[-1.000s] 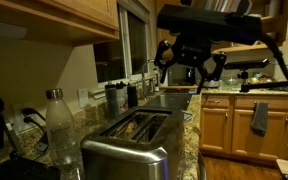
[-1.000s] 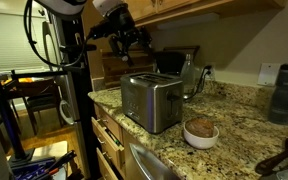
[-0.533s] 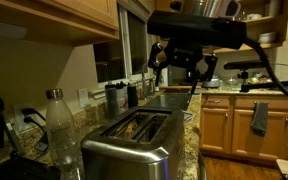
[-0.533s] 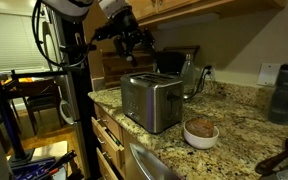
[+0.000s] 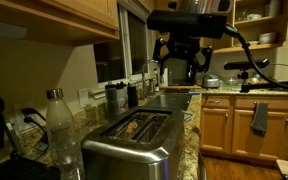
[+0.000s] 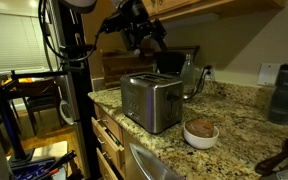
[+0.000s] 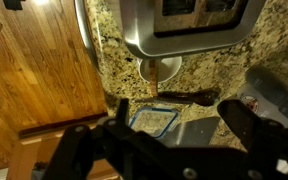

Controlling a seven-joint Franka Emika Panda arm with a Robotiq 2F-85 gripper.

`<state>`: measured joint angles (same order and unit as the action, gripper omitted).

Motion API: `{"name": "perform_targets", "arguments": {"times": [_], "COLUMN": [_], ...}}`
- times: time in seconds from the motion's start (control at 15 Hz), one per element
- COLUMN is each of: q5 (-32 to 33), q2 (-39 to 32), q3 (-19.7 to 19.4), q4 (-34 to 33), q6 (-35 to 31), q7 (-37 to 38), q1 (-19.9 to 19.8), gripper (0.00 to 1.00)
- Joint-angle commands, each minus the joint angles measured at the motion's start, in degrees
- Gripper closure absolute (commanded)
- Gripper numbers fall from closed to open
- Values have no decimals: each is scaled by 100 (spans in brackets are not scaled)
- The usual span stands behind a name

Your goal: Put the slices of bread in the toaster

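The shiny steel toaster (image 5: 132, 143) stands on the granite counter, and shows in both exterior views (image 6: 149, 101). In the wrist view only its top (image 7: 199, 22) shows at the upper edge. A tan mottled slice of bread (image 5: 141, 125) sits in one of its two slots; it does not show in the wrist view (image 7: 180, 8). My gripper (image 5: 181, 64) hangs high in the air, well above and beyond the toaster (image 6: 144, 36). In the wrist view its dark fingers (image 7: 164, 140) stand wide apart with nothing between them.
A clear plastic bottle (image 5: 60, 128) stands beside the toaster. A small bowl (image 6: 199, 132) sits on the counter near it, also in the wrist view (image 7: 162, 68). A blue-rimmed container (image 7: 152, 118) and a dark utensil (image 7: 189, 97) lie on the granite. Wooden cabinets (image 7: 34, 70) are below.
The arm has swung and turned: the gripper has risen slightly and moved closer over the toaster's side of the counter. It stays open and empty. The toaster and bread have not moved.
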<state>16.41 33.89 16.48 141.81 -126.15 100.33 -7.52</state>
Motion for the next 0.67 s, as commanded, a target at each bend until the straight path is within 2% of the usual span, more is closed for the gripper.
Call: {"name": "perform_targets", "arguments": {"times": [0.0, 0.6], "q5": [-38, -61], "q2": [46, -274], "q3": [-409, -1225], "q4": [-113, 17], "q6": [269, -378], "q7": [-181, -1054], "q1": [-16, -203], "gripper": [0, 0]}}
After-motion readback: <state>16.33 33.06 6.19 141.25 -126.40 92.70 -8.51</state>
